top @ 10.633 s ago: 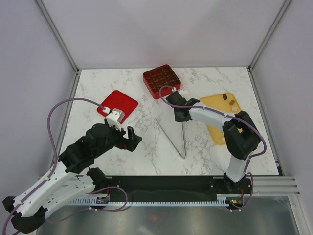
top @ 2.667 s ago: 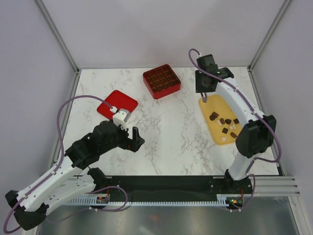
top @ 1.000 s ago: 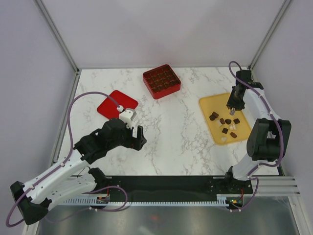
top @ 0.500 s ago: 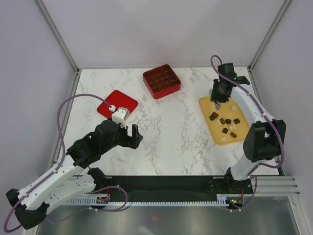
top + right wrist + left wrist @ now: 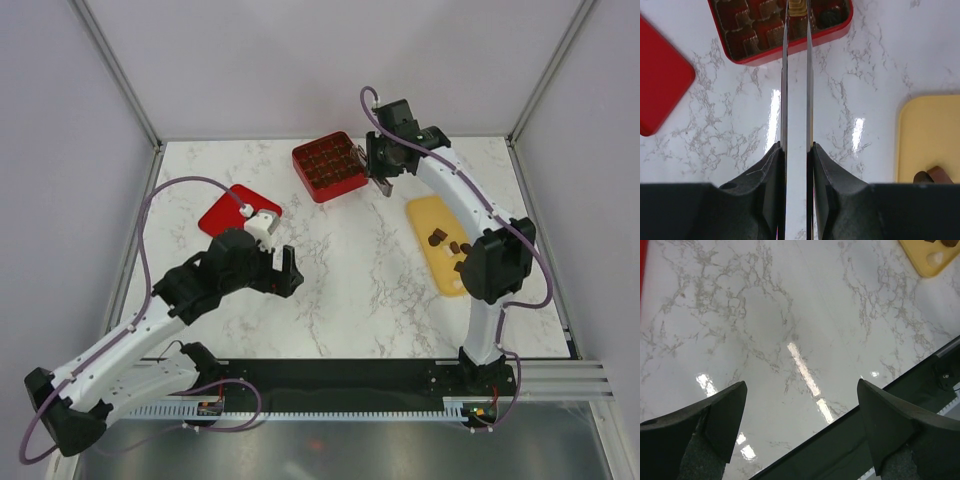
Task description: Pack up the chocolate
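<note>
1. Right gripper (image 5: pixel 383 186) is up at the table's 12 o'clock, just off the 3 o'clock side of the red gridded box (image 5: pixel 330 166) in the top view.
2. It holds long thin metal tongs, pinched on a tan chocolate piece (image 5: pixel 797 7), held right at the tips. The wrist view shows the piece against the box's cells. I can't tell whether it sits directly above the box.
3. In the box, the grid cells are mostly empty.
4. Over at 3 o'clock lies the yellow tray (image 5: pixel 428 212), partly hidden under the right arm. Dark loose chocolates (image 5: pixel 436 238) lie on it near its middle.
5. The left wrist view catches one tray corner up at its 1 o'clock, with a pale piece lying on it.
6. Left gripper (image 5: pixel 285 272) hovers a little toward 8 o'clock from the table's centre. Its jaws are spread wide, and only the marble table (image 5: pixel 790 315) shows between them.
7. The flat red lid (image 5: pixel 232 208) lies at 10 o'clock, well apart from the box, just beyond the left gripper.
</note>
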### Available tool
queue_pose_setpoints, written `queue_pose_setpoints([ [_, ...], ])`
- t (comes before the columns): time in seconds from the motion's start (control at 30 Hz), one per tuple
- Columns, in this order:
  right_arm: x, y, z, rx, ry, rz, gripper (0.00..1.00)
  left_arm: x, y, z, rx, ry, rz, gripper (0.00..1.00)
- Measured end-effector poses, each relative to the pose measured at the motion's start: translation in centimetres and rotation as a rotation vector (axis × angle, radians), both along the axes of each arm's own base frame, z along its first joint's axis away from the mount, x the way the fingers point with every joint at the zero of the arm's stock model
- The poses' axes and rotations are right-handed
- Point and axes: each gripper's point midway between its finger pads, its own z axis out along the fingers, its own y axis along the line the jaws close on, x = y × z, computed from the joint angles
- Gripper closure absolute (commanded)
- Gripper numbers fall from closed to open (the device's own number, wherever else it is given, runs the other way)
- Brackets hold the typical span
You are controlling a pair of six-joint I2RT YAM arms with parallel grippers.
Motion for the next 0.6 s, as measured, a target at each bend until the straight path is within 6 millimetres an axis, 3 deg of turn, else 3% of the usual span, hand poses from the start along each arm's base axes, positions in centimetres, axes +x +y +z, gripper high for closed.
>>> queue_pose_setpoints([
  [0.13,-1.0,1.9,-2.5,-0.038,0.058,0.054,0.73,1.9,-1.2,-0.3,-0.056,0.098,-0.019,0.0],
  [0.27,-1.9,3.0,-3.5,-0.071,0.08,0.096,0.73,3.2,-0.3,-0.9,-0.086,0.143,0.019,0.0],
  [0.6,-1.1,2.3,-5.0,-0.132,0.085,0.101,0.73,3.7,0.5,2.0,-0.171,0.015,0.035,0.0],
])
